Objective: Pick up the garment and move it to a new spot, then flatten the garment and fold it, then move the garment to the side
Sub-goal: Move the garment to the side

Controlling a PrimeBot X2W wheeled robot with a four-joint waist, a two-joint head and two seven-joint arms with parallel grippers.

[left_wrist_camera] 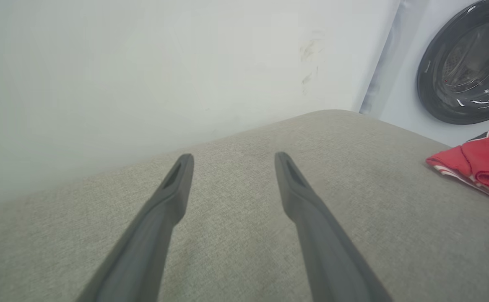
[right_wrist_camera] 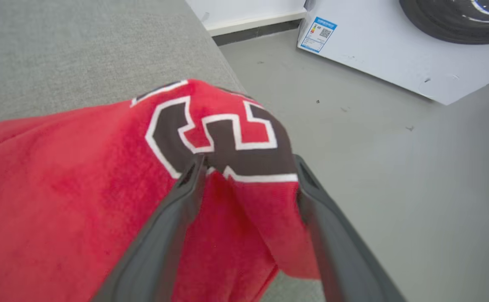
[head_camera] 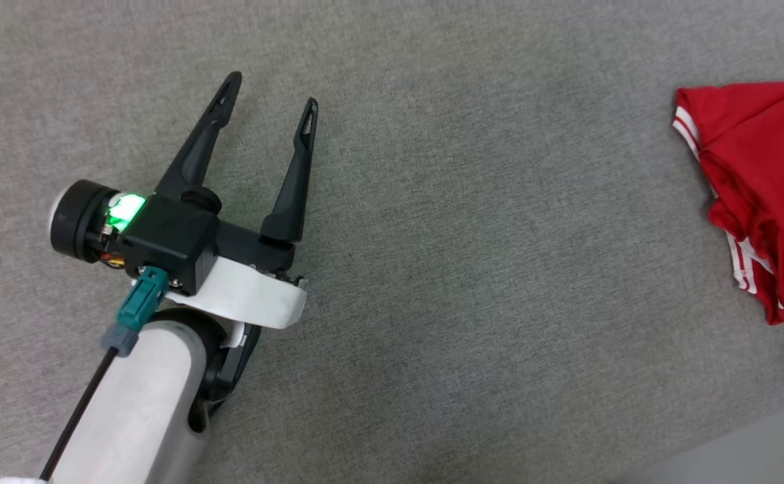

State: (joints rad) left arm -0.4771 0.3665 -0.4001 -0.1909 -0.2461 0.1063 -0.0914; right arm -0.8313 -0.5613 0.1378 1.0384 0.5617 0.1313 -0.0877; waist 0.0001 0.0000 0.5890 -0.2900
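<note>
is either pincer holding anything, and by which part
Nothing is gripped. The left pincer is open over grey upholstery. The right pincer is open; a numbered fold of the red jersey lies loose between its fingers.

Head camera looks almost straight down on the grey fabric surface (head_camera: 473, 282), with the left gripper (head_camera: 272, 91) at upper left and the red garment (head_camera: 762, 154) at the right edge. Left wrist camera sits low over that surface, facing a white wall (left_wrist_camera: 144, 75) and a washing machine (left_wrist_camera: 466, 71), the garment far to its right. Right wrist camera hangs close over the garment at the surface's edge, facing the floor (right_wrist_camera: 395, 176) and the same machine.
</note>
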